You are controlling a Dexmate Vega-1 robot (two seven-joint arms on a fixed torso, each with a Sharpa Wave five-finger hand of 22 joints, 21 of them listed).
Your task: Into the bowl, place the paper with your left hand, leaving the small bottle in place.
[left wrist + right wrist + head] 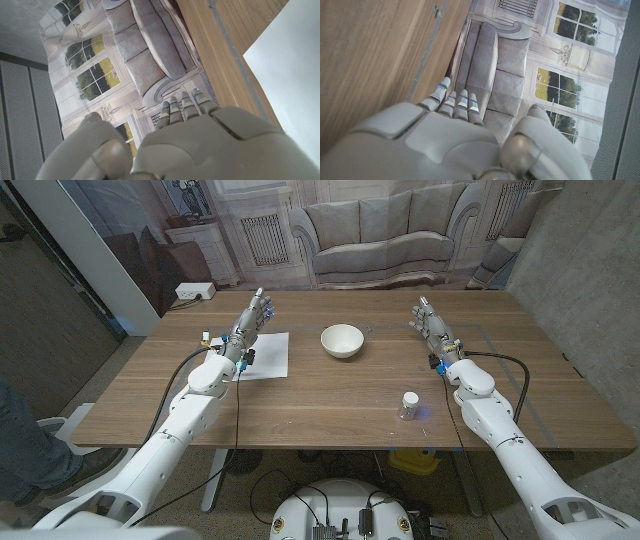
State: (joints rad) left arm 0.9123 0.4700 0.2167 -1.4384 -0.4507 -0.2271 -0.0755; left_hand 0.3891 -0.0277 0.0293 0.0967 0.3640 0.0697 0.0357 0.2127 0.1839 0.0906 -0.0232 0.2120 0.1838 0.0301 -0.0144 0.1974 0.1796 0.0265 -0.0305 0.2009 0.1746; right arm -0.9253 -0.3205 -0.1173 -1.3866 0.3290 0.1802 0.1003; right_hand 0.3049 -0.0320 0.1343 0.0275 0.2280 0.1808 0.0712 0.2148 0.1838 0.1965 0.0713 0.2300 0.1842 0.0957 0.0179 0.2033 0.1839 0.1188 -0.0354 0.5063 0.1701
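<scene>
Left hand (252, 316) raised at the far left corner of the flat white sheet of paper (266, 355), fingers (182, 107) straight and together, holding nothing. Paper lying flat on the wooden table (330, 405), its straight edge crossing bare wood in the left wrist view (290, 65). Round white ceramic bowl (342, 341) standing just right of the sheet, a strip of open wood between them. Small clear bottle with a white cap (409, 405) upright toward the near edge, well apart from bowl and paper, bare tabletop all around. Right hand (432, 320) lifted near the far right side, fingers (454, 104) extended, gripping nothing, well clear of the bowl.
</scene>
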